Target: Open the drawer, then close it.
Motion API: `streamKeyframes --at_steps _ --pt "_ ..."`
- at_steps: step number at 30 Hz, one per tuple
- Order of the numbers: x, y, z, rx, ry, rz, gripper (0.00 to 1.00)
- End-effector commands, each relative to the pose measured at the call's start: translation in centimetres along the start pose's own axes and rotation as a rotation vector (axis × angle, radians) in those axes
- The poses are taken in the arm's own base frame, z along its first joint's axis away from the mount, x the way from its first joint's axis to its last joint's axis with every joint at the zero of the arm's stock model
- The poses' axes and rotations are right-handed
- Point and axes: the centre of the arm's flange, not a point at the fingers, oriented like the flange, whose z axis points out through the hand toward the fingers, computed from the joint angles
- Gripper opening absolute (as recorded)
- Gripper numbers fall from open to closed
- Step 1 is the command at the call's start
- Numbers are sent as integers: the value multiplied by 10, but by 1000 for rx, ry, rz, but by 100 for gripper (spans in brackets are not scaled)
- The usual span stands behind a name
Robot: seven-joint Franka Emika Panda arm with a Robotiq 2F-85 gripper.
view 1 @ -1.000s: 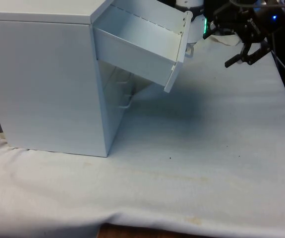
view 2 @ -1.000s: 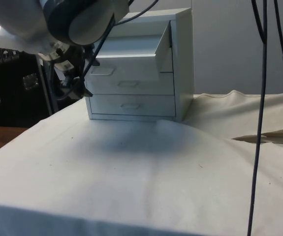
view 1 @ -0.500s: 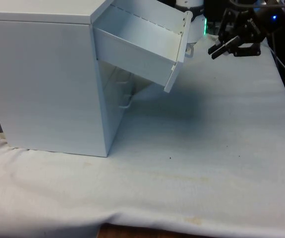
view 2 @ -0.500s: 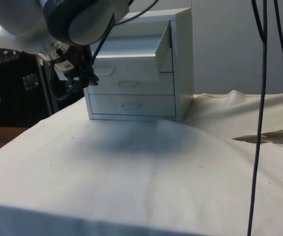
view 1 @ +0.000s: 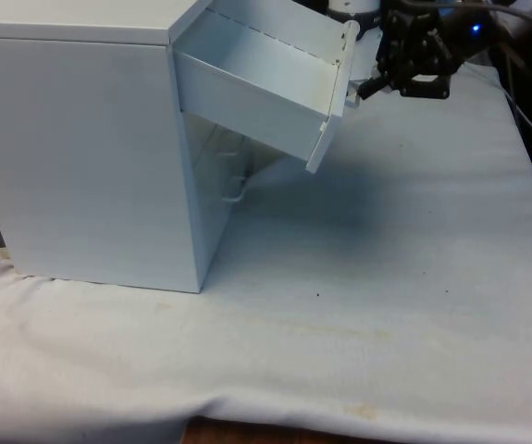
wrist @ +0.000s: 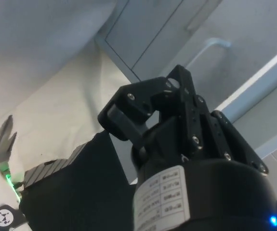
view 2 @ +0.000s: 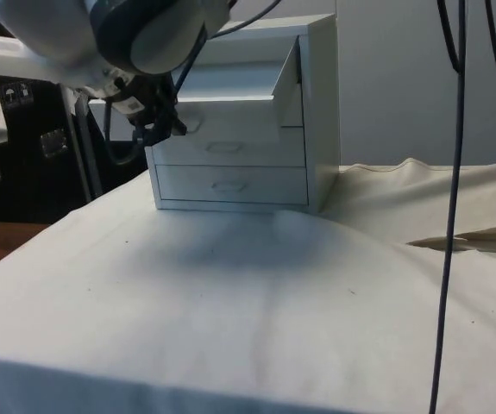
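Observation:
A white chest of drawers stands at the front view's left. Its top drawer is pulled far out and sags downward, with nothing inside. My black gripper is shut on nothing, its tips right beside the top drawer's front panel near the handle; I cannot tell whether they touch. From the side, the gripper hangs at the front panel near one end. In the wrist view the shut fingertips point at the drawer fronts, where a bar handle shows.
The two lower drawers are closed. White cloth covers the table, with open room at the front view's right of the chest. Dark cables hang in the side view's foreground.
The gripper has shut from wide open. It has moved towards the front view's left, up to the open drawer's front. The drawer has not moved.

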Motion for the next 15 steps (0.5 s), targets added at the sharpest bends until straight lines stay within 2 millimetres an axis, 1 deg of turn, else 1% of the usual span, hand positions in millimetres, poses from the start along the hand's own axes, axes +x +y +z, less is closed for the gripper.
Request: streamKeyframes --at_steps 1,4,5,6,8,9,11,13,14,15 --pt "0 5 2 5 11 -4 0" --pt "-1 13 7 4 9 -2 0" --pt "-2 6 3 4 -2 2 0" --pt "-2 15 8 3 8 -1 0" --pt "-3 20 10 -1 6 1 0" --pt "-4 25 12 -2 5 4 0" --pt "-4 27 12 1 7 5 0" --pt "-5 34 13 2 5 5 0" --pt "-5 27 10 5 -3 11 0" --pt "-5 36 13 1 6 6 0"
